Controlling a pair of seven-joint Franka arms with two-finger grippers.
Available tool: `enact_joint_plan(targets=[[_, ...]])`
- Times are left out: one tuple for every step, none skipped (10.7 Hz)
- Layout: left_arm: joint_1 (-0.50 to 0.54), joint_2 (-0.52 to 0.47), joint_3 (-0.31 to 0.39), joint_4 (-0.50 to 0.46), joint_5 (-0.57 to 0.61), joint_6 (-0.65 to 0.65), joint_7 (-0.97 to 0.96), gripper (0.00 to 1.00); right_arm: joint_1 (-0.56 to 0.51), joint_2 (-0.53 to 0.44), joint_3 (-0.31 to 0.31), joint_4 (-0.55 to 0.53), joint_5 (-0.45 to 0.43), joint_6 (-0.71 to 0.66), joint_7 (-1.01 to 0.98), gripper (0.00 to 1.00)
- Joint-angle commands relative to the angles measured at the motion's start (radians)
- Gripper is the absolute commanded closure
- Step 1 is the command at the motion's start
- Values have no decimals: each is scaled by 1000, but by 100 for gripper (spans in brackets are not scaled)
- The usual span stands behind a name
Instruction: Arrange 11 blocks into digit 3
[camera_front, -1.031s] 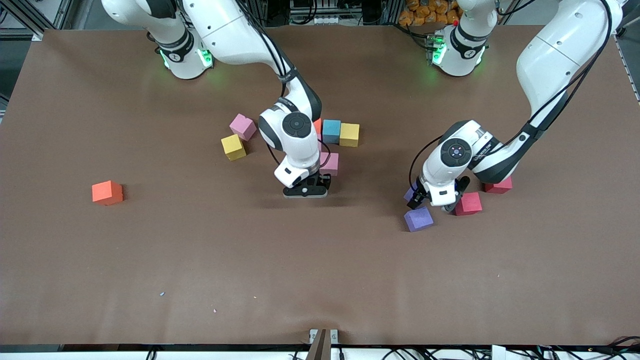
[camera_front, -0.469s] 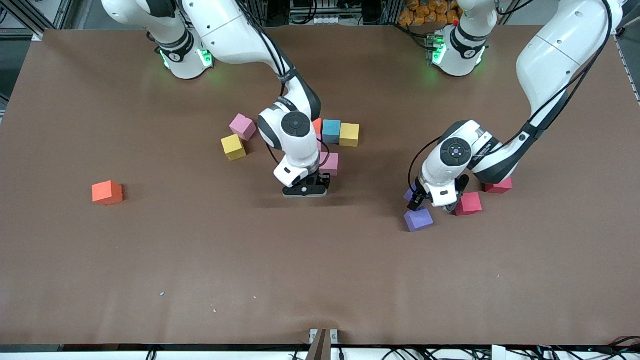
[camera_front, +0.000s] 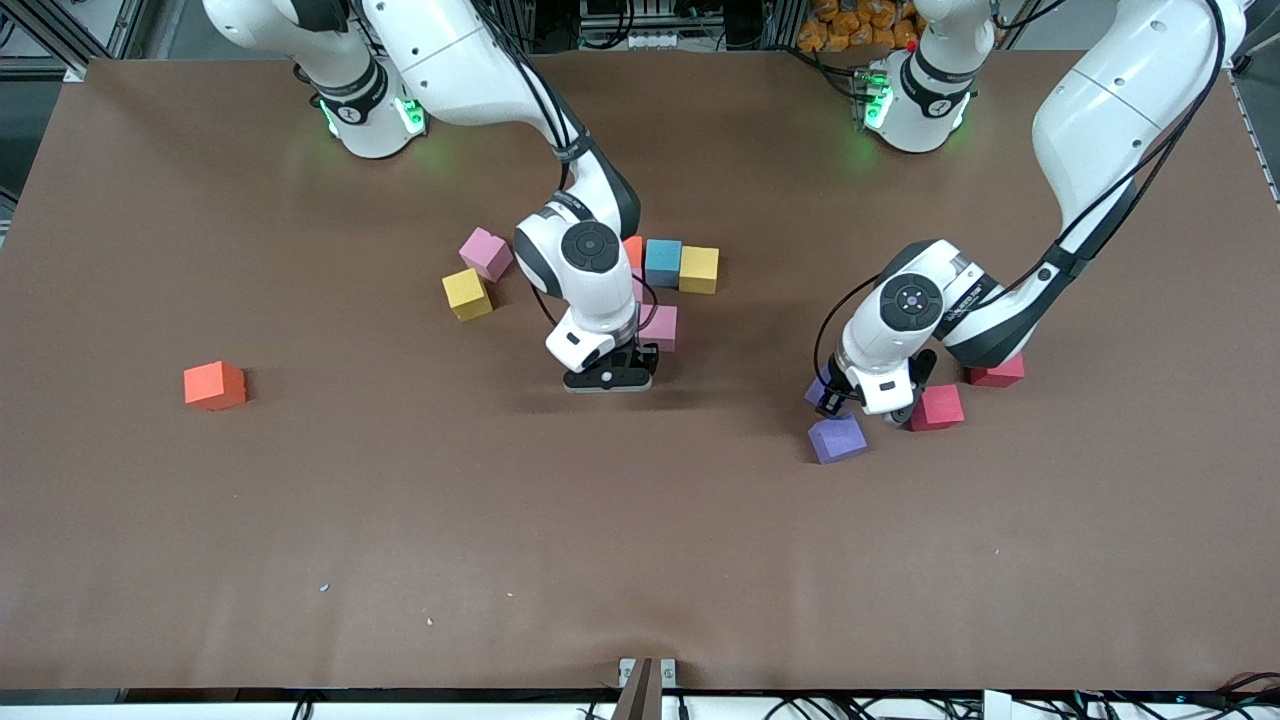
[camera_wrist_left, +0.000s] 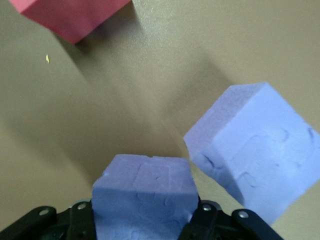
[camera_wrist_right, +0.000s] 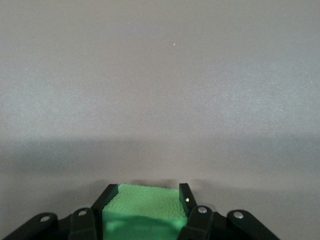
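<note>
While our right gripper (camera_wrist_right: 145, 212) pinches a green block (camera_wrist_right: 142, 207) beside the pink block (camera_front: 660, 326), our left gripper (camera_wrist_left: 145, 220) pinches one purple block (camera_wrist_left: 145, 192) beside another purple block (camera_front: 836, 438).

The brown table (camera_front: 640, 540) lies open across its whole strip nearest the front camera, and between the lone orange block (camera_front: 214, 385) and the middle cluster. That cluster, with the pink block (camera_front: 486, 252), yellow block (camera_front: 467, 294), blue block (camera_front: 662, 261) and a second yellow block (camera_front: 699, 269), crowds the right gripper (camera_front: 610, 378). A purple block (camera_front: 837, 438) and red block (camera_front: 936, 407) hem in the left gripper (camera_front: 868, 400), which clamps another purple block (camera_wrist_left: 144, 192).
</note>
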Motion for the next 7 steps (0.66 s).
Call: enact_joint_plan(targets=[[5, -21, -45, 3, 9, -3, -150, 100, -2, -3, 18, -54, 2, -14, 8, 100], [4, -27, -56, 3, 9, -6, -204, 100, -2, -2, 22, -54, 19, -12, 9, 100], [4, -30, -60, 3, 9, -6, -257, 100, -3, -2, 25, -53, 32, -12, 9, 100], [2, -30, -72, 3, 9, -6, -303, 100, -5, 0, 25, -53, 37, -14, 9, 100], [-4, -30, -76, 2, 9, -8, -342, 100, -5, 3, 25, -53, 40, -12, 11, 100], [-5, -30, -85, 2, 9, -9, -377, 100, -5, 3, 25, -53, 40, -12, 13, 100], [-13, -30, -88, 0, 8, -14, -409, 100, -5, 4, 25, -53, 40, -12, 13, 100]])
